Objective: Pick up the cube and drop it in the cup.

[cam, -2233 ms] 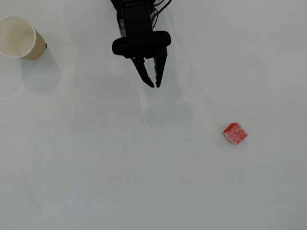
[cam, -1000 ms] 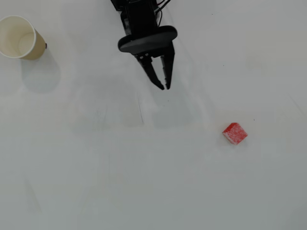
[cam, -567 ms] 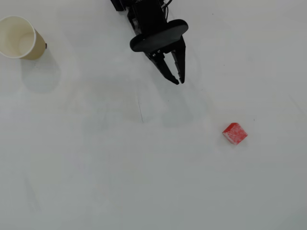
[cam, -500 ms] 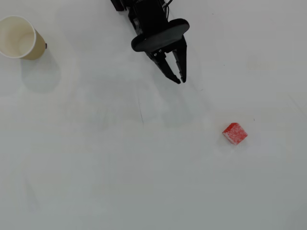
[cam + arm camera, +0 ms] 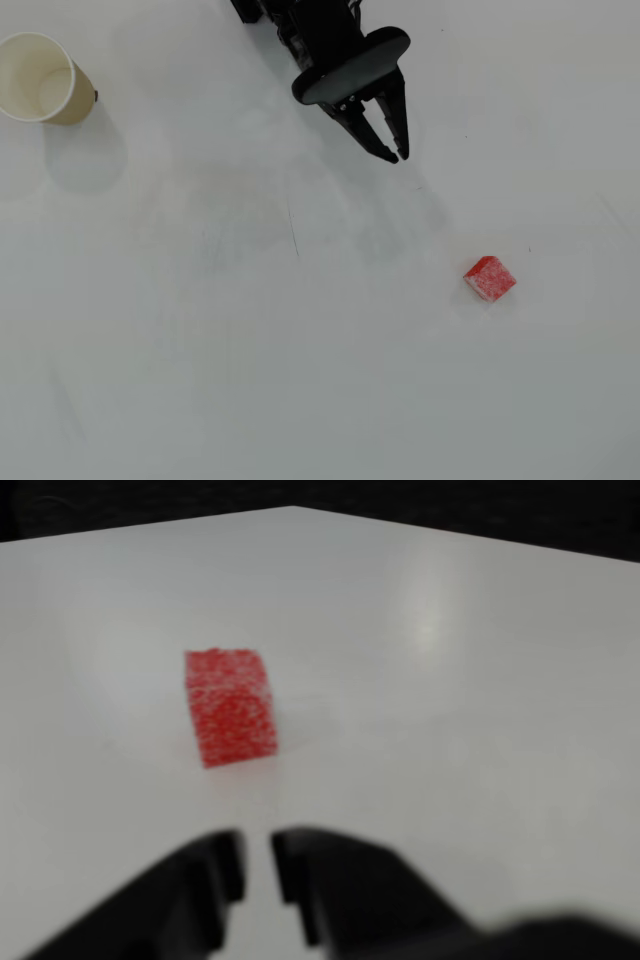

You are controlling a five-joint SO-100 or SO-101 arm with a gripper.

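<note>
— Since the overhead view takes in the whole setup, start there, biggest first?
— Table: flat, matte white, faint scuffs, w/ a thin dark line near centre. Wrist view adds sth overhead doesn't: the table's far edge against a dark background, plus a soft glare patch on the surface.
— Arm next?
— Black arm enters from the top edge, angled down-right. Gripper: two tapered, pointed black fingers under a rounded black housing. Overhead, the tips sit nearly together. Wrist view shows the gripper as two blocky, blurred dark shapes at the bottom, only a narrow slit of white between them. So jaws nearly closed, nothing in them.
— Cup?
— Cup: top-left corner, overhead view only. Tan paper wall, round white rim, pale inside, mouth open upward, shadow falling below it. Well apart from gripper and cube.
— And the cube?
— Cube lies on the table at right of centre in the overhead view, below-right of the fingertips, not touching them. Looks rotated, corners pointing like a diamond; red w/ a whitish top face. Wrist view gives the texture: cube sits ahead of the fingers, a bit left, red w/ fine white speckling all over, foam-like, edges soft.
</note>
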